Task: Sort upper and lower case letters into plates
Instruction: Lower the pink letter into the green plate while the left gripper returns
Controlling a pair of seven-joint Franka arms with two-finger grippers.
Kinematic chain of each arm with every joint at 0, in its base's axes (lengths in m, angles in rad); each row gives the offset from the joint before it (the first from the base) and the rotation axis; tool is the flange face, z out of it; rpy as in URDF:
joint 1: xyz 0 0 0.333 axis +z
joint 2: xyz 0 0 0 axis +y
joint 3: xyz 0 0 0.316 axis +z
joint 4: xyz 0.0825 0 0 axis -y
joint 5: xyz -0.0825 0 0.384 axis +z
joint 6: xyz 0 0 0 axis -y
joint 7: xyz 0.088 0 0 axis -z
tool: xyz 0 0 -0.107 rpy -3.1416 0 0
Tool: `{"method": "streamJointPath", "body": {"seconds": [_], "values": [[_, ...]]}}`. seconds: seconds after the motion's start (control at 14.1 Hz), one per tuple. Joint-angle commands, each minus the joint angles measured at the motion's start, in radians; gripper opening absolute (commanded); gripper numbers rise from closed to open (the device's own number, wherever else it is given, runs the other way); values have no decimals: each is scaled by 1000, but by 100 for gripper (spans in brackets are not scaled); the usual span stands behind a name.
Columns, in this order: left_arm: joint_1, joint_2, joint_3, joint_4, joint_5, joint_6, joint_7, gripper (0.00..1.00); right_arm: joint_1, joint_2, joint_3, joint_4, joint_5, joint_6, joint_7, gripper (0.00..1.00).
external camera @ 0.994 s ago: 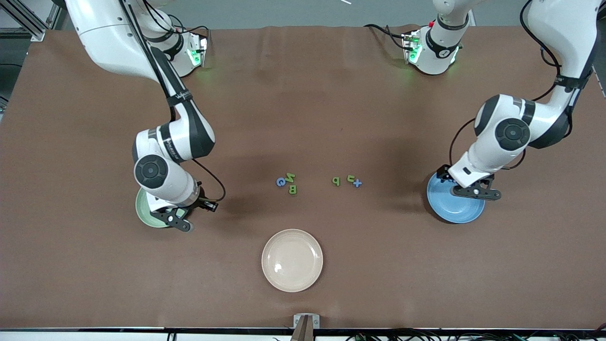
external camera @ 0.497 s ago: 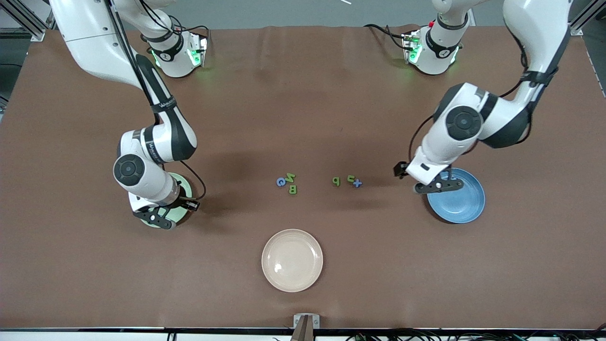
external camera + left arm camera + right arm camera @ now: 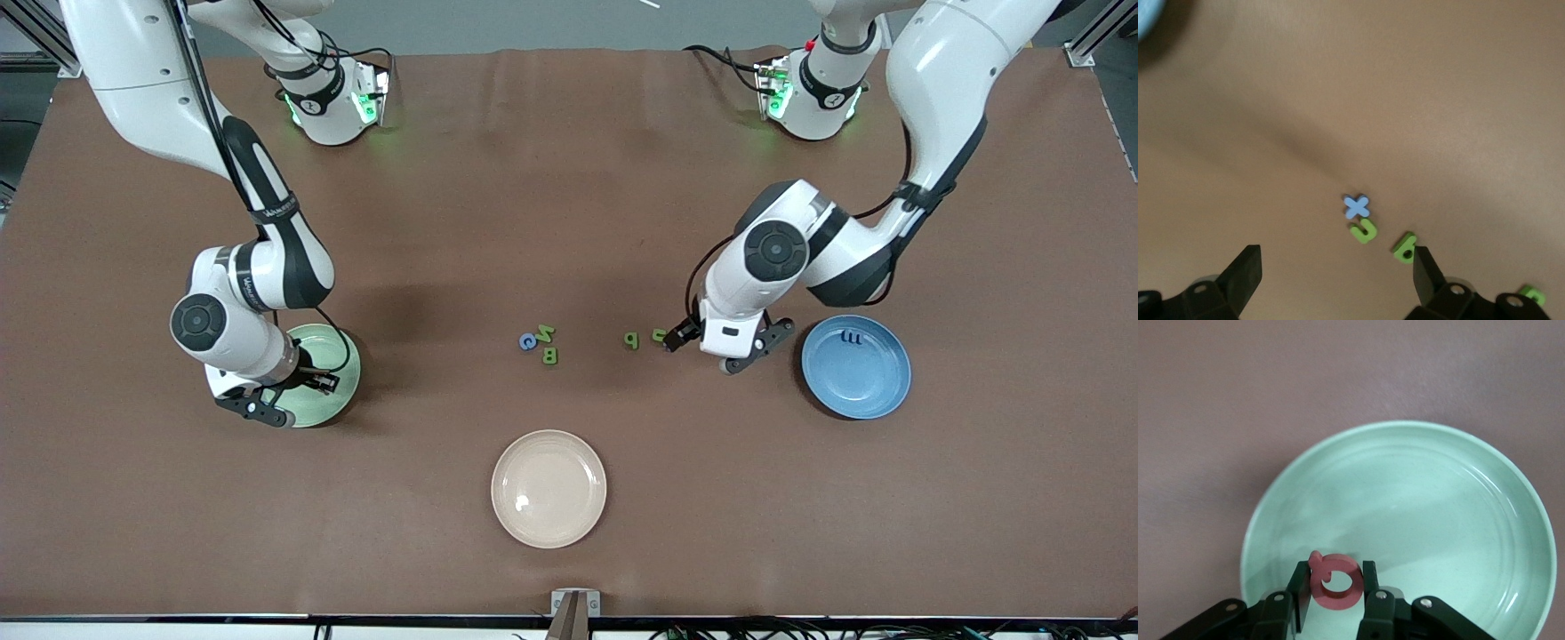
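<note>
My right gripper [image 3: 1333, 588] is shut on a red foam letter [image 3: 1335, 580] and holds it over the inside of the mint green plate [image 3: 1438, 507]. In the front view this gripper [image 3: 256, 407] hangs over that plate and hides the red letter. My left gripper [image 3: 1335, 280] is open and empty over bare table, close to a blue plus [image 3: 1356, 206], a green u-shaped letter [image 3: 1364, 231] and a green p [image 3: 1405, 247]. In the front view it [image 3: 725, 353] is between these letters and the blue plate [image 3: 858, 378]. A dark blue letter [image 3: 852, 338] lies in that plate.
A blue C [image 3: 528, 341], a green N [image 3: 546, 332] and a green B [image 3: 550, 356] lie together mid-table. The green p [image 3: 630, 339] and the u-shaped letter [image 3: 659, 334] lie toward the left arm's end. A cream plate [image 3: 548, 488] sits nearer the front camera.
My left gripper has left the blue plate and come over the letters; a dark blue letter now shows in that plate. My right gripper has shifted across the green plate toward the right arm's end.
</note>
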Motion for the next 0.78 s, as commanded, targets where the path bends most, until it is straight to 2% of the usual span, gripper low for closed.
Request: {"method": "streamJointPath", "body": {"seconds": [0.0, 0.36, 0.71], "values": [[-84, 91, 56, 81, 74, 23, -147, 100, -26, -41, 21, -95, -9, 52, -7, 1], [-164, 131, 133, 67, 122, 103, -215, 100, -35, -63, 24, -156, -7, 73, -18, 1], [-173, 142, 151, 13, 157, 161, -217, 94, -48, -109, 24, -194, -7, 39, -30, 1]]}}
